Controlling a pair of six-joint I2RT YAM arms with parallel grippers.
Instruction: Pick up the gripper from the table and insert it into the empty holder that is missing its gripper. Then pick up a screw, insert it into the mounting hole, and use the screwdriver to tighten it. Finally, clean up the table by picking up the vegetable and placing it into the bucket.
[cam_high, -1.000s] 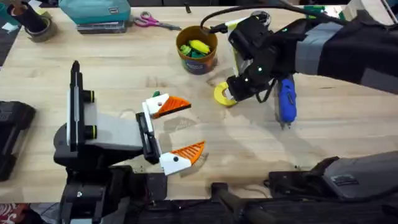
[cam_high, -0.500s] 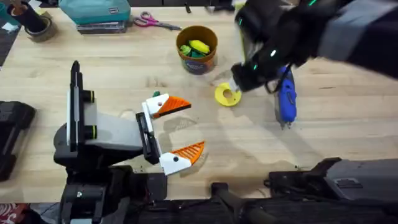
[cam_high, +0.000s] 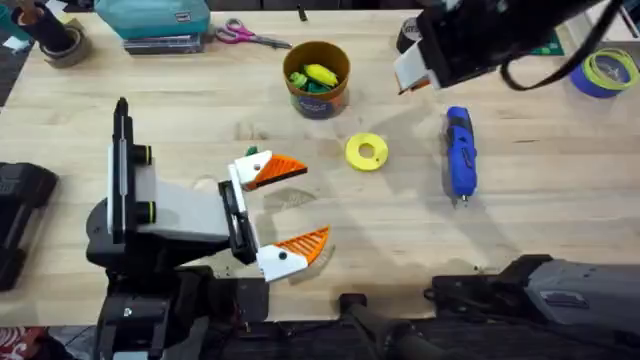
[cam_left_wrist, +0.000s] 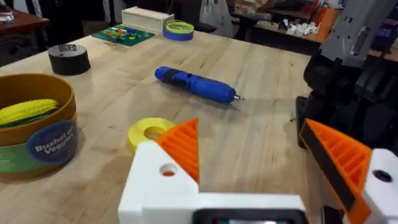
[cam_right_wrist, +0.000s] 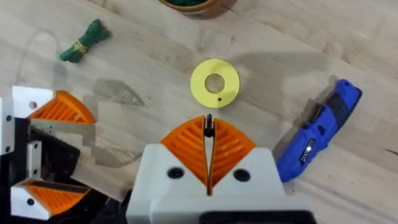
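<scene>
The right claw (cam_right_wrist: 209, 134), raised over the table's far side, is closed on a thin dark screw (cam_right_wrist: 209, 124). The left claw (cam_high: 310, 205) rests open near the front edge. Its holder (cam_left_wrist: 155, 180), with the mounting hole (cam_left_wrist: 168, 169), lies front-left of the right claw. The screwdriver (cam_high: 459, 155) lies front-to-back, nearer the right arm.

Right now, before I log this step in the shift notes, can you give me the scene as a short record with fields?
left gripper: open, holding nothing
right gripper: shut, with a small dark piece pinched between its pads, perhaps a screw
screwdriver: lying on the table, untouched
vegetable: on the table near the left gripper, not in the bucket
bucket: upright, yellow and green toy pieces inside
yellow disc: flat on the table
</scene>
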